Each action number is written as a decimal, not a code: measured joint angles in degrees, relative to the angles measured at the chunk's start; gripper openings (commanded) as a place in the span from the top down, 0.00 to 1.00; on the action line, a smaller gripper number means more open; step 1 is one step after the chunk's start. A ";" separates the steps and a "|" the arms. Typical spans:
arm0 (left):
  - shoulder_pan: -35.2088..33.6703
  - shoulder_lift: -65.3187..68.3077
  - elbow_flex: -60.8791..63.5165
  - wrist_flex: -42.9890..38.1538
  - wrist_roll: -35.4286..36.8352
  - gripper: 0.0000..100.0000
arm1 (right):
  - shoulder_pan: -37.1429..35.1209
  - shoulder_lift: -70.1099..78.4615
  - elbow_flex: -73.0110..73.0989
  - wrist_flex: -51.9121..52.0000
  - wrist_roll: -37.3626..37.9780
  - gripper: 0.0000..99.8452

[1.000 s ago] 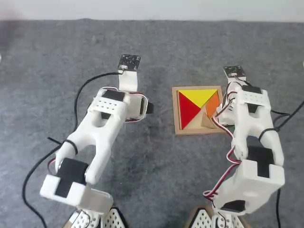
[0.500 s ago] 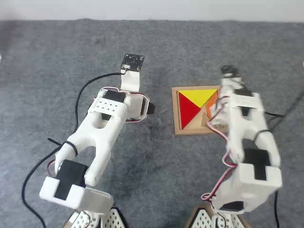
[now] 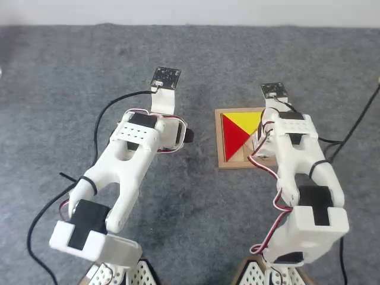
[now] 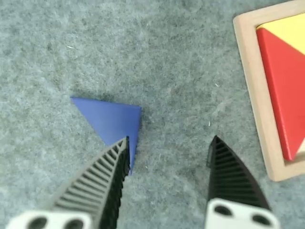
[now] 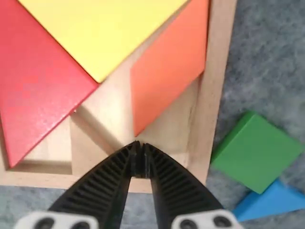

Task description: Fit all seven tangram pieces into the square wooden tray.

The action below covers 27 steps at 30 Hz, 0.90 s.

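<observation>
The job is partly done: the square wooden tray [image 3: 219,139], at 3 o'clock of the high view's centre, holds four pieces. The red triangle [image 3: 233,141] sits at its 9 o'clock side and the yellow triangle [image 3: 244,122] at 12 o'clock. The smaller orange piece [image 5: 167,71] lies along the rim, touching the yellow. A wood-coloured triangle lies in the lower part, and the rest of the tray floor is bare wood. The right gripper [image 5: 138,148] hangs over that bare patch with its fingers together and nothing between them. The left gripper [image 4: 169,140], at 9 o'clock of the tray, hovers with fingers apart, one tip at the edge of a dark blue triangle [image 4: 112,121] flat on the table. Nudging the pieces in the tray with the closed right fingers looks like the step in hand. Next, the right fingers likely need to go on adjusting the pieces in the tray. A green square [image 5: 255,155] and a light blue triangle [image 5: 267,202] wait just outside the rim by the orange piece. The table [image 3: 196,65] is covered in grey felt-like fabric crossed by black cables, and a pale strip [image 3: 190,12] of wall runs at 12 o'clock.
</observation>
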 measured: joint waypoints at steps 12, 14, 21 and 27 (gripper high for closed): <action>0.00 0.00 0.00 0.00 0.00 0.74 | -6.15 -14.42 8.35 -0.97 -2.20 0.98; 0.00 0.00 0.09 0.00 0.00 0.74 | -8.97 -14.77 9.14 -1.93 -2.20 0.98; 0.00 0.00 0.18 0.00 0.00 0.74 | -15.12 -15.30 12.66 -5.36 -2.20 0.98; 0.00 0.00 0.26 0.00 0.00 0.74 | -14.95 -13.71 12.66 -6.86 -2.20 0.98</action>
